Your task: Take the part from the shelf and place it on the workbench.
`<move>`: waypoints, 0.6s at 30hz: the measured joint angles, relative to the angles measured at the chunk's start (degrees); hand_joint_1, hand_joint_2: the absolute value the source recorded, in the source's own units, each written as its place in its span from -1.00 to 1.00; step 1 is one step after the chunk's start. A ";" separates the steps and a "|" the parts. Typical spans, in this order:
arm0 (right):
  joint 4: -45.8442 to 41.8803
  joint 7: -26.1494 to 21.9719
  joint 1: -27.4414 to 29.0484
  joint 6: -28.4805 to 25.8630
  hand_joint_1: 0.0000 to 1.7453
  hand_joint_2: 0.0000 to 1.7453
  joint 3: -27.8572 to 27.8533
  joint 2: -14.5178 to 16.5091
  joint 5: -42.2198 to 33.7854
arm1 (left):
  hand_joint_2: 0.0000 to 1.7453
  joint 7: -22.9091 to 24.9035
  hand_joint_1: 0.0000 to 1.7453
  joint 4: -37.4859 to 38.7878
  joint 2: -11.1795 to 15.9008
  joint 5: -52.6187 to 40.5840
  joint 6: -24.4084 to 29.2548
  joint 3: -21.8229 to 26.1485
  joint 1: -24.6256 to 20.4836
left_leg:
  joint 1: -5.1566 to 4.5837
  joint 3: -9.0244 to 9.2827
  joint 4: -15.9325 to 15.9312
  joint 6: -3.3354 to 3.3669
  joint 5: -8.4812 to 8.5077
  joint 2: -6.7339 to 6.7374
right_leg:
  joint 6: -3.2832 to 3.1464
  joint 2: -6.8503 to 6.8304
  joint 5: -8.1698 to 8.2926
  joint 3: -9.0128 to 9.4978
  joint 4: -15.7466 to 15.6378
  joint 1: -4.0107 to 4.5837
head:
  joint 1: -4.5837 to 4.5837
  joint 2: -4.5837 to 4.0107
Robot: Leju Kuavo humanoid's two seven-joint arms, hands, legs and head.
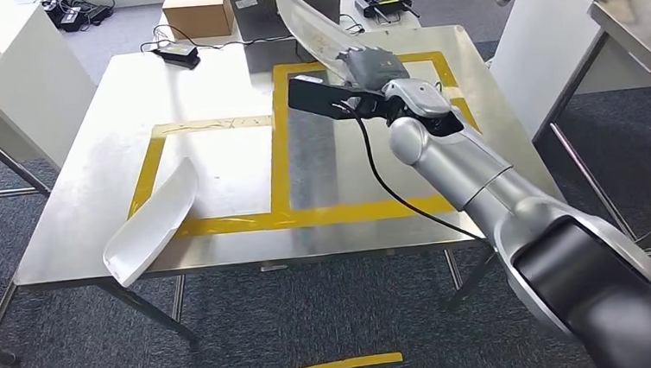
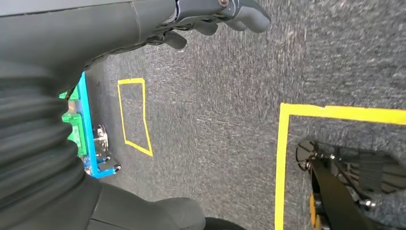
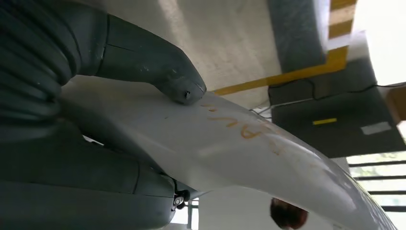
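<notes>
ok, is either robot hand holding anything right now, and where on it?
The right robot hand grips the curved white part near one end, thumb on top. The left robot hand holds nothing.

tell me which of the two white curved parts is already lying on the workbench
The white part at the near left corner of the workbench, its end overhanging the edge. The other part is held above the far side in the right hand.

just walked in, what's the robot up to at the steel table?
The right hand grips a long curved white part and holds it above the far side of the workbench, over the yellow tape outline. A second white part already lies at the near left edge. The left hand hangs over the carpet, holding nothing.
</notes>
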 joint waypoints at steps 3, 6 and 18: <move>6.94 2.38 -0.64 0.16 1.00 1.00 -0.78 0.18 0.02 | 1.00 0.29 -1.00 0.02 -0.03 -0.37 0.00 0.01 -0.16 | -0.01 0.20 -0.33 -0.08 -0.01 0.05 | -0.20 0.01 -0.14 0.04 0.00 -0.01 | 0.00 0.00; 11.94 3.36 -1.04 1.07 1.00 1.00 -1.44 0.16 0.07 | 1.00 0.36 -1.00 0.02 -0.14 -0.30 0.00 0.02 -0.14 | -0.01 0.28 -0.48 -0.30 0.00 0.15 | -0.27 0.09 -0.17 0.04 0.00 0.00 | 0.01 0.00; 17.91 1.36 0.46 3.84 0.00 0.00 -0.32 4.02 4.98 | 1.00 -0.43 -1.00 0.04 -0.38 0.12 0.00 0.04 0.39 | 0.00 0.37 -0.53 -0.60 0.09 0.25 | -0.33 0.15 -0.14 0.14 0.02 -0.04 | 0.03 0.00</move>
